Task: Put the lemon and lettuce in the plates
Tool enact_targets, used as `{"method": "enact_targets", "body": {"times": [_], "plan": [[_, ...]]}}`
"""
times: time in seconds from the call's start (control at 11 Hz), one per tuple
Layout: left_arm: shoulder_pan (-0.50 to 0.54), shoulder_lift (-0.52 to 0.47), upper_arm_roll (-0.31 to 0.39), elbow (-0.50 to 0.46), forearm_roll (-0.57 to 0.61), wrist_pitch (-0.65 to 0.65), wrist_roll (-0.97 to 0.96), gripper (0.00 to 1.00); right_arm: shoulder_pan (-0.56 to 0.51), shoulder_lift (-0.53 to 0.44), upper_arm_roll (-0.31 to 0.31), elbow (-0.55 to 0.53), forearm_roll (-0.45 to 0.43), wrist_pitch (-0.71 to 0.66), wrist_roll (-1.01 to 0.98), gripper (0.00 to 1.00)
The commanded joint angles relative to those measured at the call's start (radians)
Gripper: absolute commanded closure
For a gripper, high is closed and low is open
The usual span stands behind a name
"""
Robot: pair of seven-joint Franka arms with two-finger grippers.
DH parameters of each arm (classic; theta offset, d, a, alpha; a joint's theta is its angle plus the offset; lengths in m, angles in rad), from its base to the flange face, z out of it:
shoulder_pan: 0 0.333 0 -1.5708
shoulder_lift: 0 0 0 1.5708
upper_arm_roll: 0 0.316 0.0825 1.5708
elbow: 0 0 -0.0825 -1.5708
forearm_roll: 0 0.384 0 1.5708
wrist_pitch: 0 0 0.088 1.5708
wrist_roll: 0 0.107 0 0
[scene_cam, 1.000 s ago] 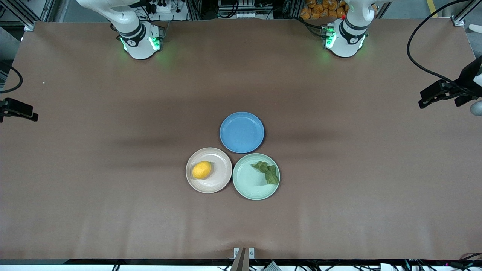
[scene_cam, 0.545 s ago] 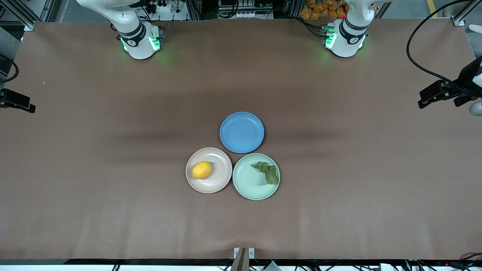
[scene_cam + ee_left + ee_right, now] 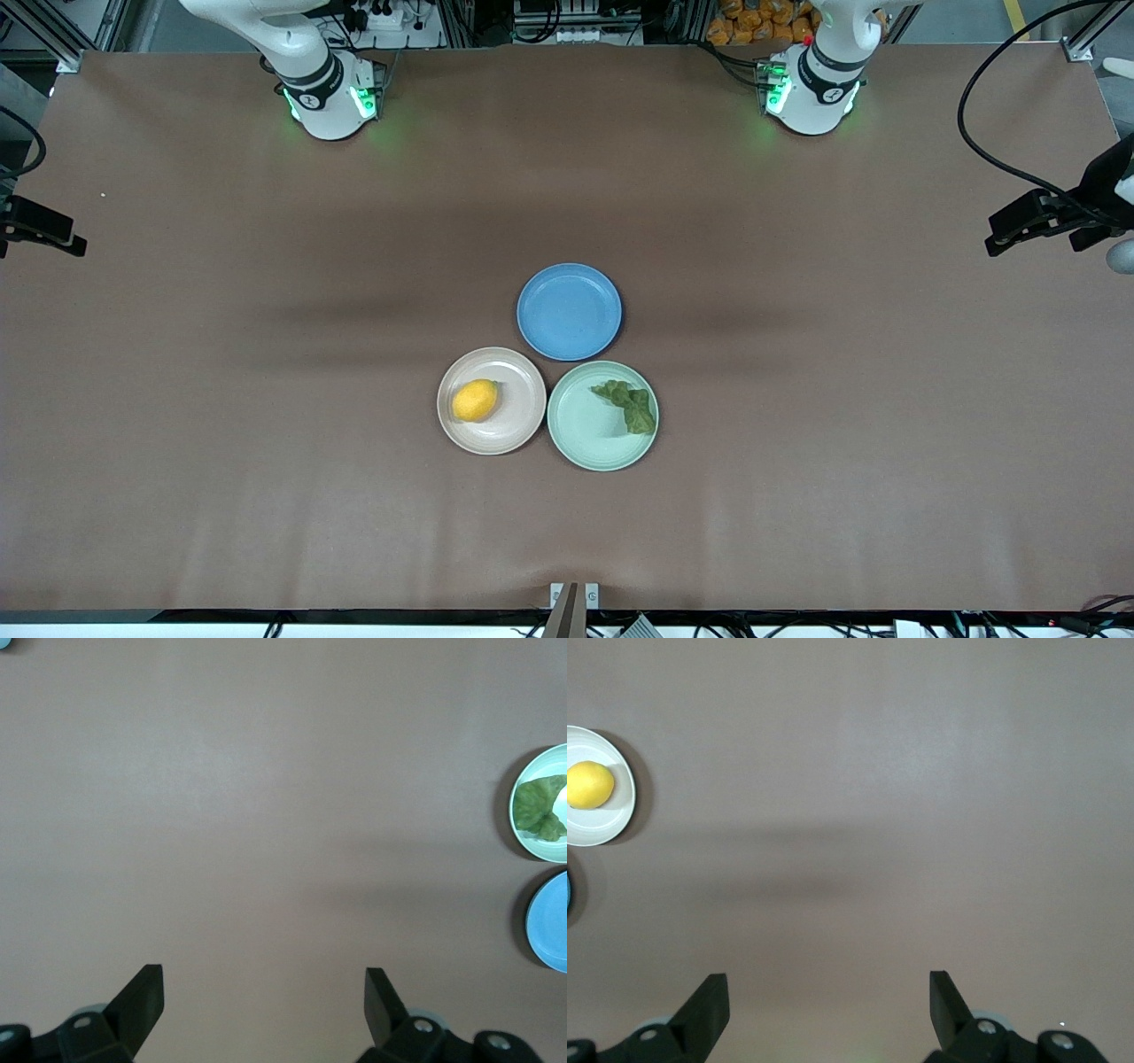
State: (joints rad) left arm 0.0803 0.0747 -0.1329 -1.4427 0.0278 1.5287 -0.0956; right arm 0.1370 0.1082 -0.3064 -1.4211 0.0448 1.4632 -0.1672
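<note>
The yellow lemon lies in the beige-pink plate. The dark green lettuce lies in the mint green plate, toward its rim. The two plates touch side by side at mid-table. My left gripper is open and empty, up over bare table at the left arm's end. My right gripper is open and empty over bare table at the right arm's end. The left wrist view shows the lettuce. The right wrist view shows the lemon.
An empty blue plate sits against both plates, farther from the front camera. A black cable hangs over the table's left arm end. The brown table is bare around the plates.
My right gripper has drifted a little toward the robots' bases at the table's edge. The left gripper, the plates, the lemon and the lettuce have not moved.
</note>
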Motion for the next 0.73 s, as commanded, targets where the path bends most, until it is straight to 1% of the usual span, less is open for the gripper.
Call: {"method": "enact_targets", "body": {"times": [0.0, 0.27, 0.55, 0.64], "plan": [[0.006, 0.001, -0.008, 0.002, 0.024, 0.002, -0.003, 0.00, 0.004, -0.059, 0.013, -0.058, -0.020, 0.028, 0.023, 0.00], [0.006, 0.010, -0.005, 0.004, 0.024, 0.002, -0.003, 0.00, 0.004, -0.065, 0.010, -0.050, -0.020, 0.026, 0.043, 0.00], [0.006, 0.010, -0.005, 0.004, 0.024, 0.002, -0.004, 0.00, 0.012, -0.065, 0.023, -0.044, -0.020, -0.023, 0.144, 0.00], [0.004, 0.010, -0.004, 0.004, 0.024, 0.002, -0.010, 0.00, 0.022, -0.062, 0.023, -0.042, -0.020, -0.011, 0.144, 0.00]]}}
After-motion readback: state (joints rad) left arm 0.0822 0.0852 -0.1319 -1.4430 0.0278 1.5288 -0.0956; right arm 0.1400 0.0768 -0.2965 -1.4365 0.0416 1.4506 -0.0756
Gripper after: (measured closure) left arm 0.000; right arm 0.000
